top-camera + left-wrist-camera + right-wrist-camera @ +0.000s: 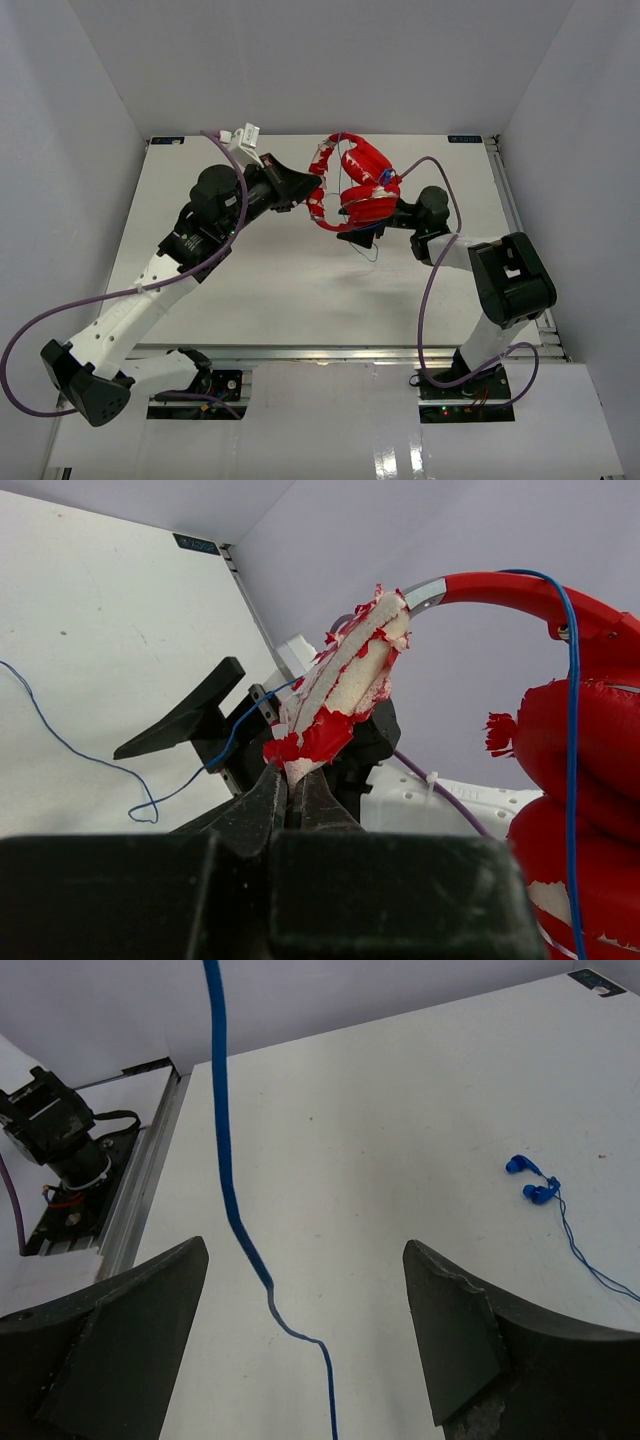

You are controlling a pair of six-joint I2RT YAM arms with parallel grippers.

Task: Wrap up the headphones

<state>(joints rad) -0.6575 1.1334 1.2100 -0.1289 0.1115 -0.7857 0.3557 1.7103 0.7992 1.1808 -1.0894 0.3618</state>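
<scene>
The red headphones (pixel 366 182) hang in the air over the middle of the table. My left gripper (pixel 293 776) is shut on the middle of their worn red-and-white headband (pixel 345 680); from above it (pixel 306 192) sits just left of the band. The red ear cups (pixel 585 780) are at the right. My right gripper (pixel 300 1305) stands open, and the thin blue cable (pixel 226 1160) hangs loose between its fingers without touching them. From above, that gripper (pixel 358 232) is just below the ear cups. The cable's blue end (pixel 531 1182) lies on the table.
White walls close in the table (pixel 280 290) on three sides. An arm base and metal rail (pixel 70 1150) sit at the table's edge. Thick purple robot cables (pixel 440 290) loop beside both arms.
</scene>
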